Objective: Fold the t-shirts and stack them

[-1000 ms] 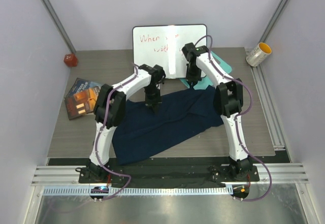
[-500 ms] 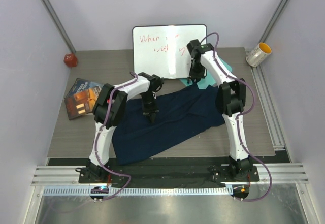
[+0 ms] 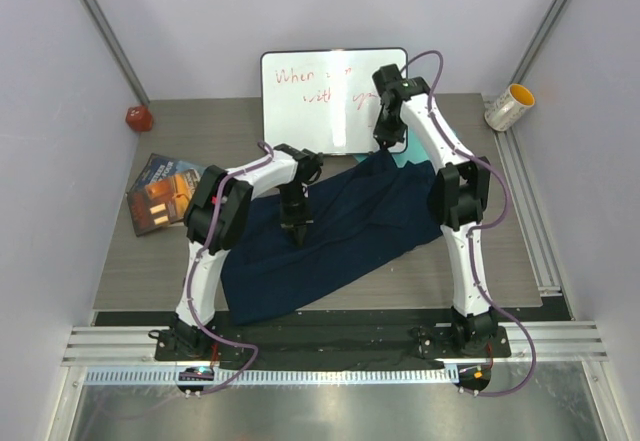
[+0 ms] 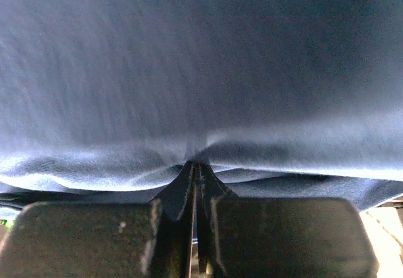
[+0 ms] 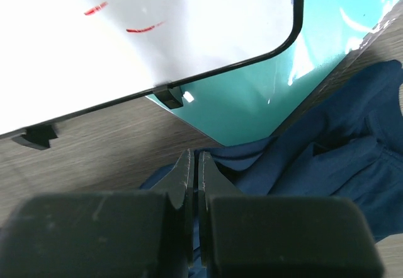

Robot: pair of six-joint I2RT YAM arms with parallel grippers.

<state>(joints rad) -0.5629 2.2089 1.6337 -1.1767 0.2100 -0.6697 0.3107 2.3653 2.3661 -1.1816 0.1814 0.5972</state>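
Lately moved: right claw (image 3: pixel 384 149), clamped on t-shirt (image 3: pixel 350 229) corner, drawn backward.
Left claw (image 3: pixel 299 231): pinching mid-fabric.
Fold: likely starting.

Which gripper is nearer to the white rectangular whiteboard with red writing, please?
Right. The right gripper pinches the dark navy-blue fabric t-shirt just in front of the whiteboard's lower right corner. The left gripper pinches the shirt farther toward the robot's bases.

Matt, soft-knit dark navy-blue cloth t-shirt (image 3: pixel 330 246) against a grey wood-grain tabletop (image 3: pixel 490 241); the white rectangular whiteboard (image 3: pixel 310 111) and the flat teal board (image 5: pixel 252 101) both show smooth, glossy, light-reflecting faces.
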